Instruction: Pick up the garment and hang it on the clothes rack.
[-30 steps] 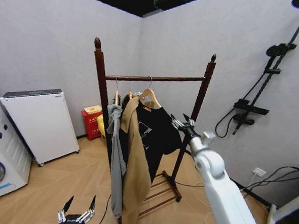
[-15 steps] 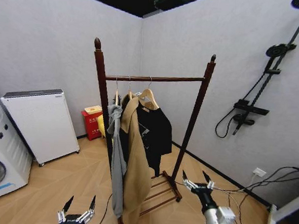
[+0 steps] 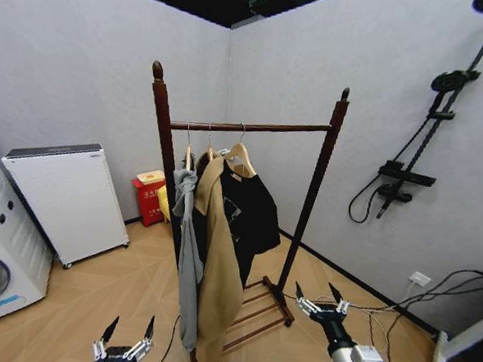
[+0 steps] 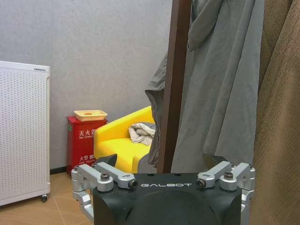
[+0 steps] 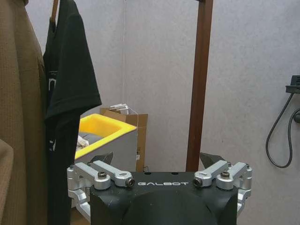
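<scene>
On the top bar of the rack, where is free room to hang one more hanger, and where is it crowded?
The top bar of the clothes rack is bare from the garment on its wooden hanger across to the right post. The stretch by the left post is crowded: grey hooded garment, tan coat, then the T-shirt, all close together.

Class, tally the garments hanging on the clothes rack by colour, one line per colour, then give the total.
Black: 1, the garment on a wooden hanger
Tan: 1, the long coat
Grey: 1, the hooded garment
Total: 3, all on the top bar of the clothes rack
</scene>
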Available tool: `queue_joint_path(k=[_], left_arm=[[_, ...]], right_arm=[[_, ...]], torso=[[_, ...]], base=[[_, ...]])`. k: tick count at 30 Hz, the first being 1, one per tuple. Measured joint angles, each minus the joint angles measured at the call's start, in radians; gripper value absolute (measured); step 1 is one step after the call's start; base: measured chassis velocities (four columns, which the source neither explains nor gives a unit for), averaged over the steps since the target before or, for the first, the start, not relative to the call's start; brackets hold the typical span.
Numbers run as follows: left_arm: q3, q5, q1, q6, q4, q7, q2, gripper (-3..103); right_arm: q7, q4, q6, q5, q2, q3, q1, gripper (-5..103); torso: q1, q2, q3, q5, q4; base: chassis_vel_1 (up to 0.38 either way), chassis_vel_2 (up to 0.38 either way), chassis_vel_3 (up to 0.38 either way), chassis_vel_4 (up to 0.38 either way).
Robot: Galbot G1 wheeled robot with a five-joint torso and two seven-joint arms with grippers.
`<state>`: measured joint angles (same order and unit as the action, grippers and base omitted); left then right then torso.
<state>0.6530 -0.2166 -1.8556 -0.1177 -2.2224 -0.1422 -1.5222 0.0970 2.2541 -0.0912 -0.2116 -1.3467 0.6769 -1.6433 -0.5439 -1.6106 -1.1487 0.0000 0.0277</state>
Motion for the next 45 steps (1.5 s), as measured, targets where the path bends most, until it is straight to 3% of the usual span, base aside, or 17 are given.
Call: queue_joint_path(k=[23,30,45], left_arm=[[0.000,0.000,0.000,0.000,0.000,0.000,0.000,100],[0.000,0.000,0.000,0.000,0.000,0.000,0.000,100],[0.000,0.000,0.000,0.000,0.000,0.000,0.000,100]], right_arm=[[-0.001,-0.003,-0.004,-0.003,0.001,-0.002,0.006,100],[-0.001,-0.004,-0.004,-0.003,0.001,-0.002,0.007,100],[-0.001,-0.004,-0.004,-0.004,0.001,-0.002,0.007,100]], torso=[[0.000,0.000,0.000,0.0000,0.0006],[0.000,0.000,0.000,0.0001,-0.0001],[0.000,0.000,0.000,0.0003,0.0002]], base=[[-0.021,-0.024,-0.022,-0.027],[0.004,-0.008,-0.020,-0.003],[0.214,-0.111,-0.214,0.098]])
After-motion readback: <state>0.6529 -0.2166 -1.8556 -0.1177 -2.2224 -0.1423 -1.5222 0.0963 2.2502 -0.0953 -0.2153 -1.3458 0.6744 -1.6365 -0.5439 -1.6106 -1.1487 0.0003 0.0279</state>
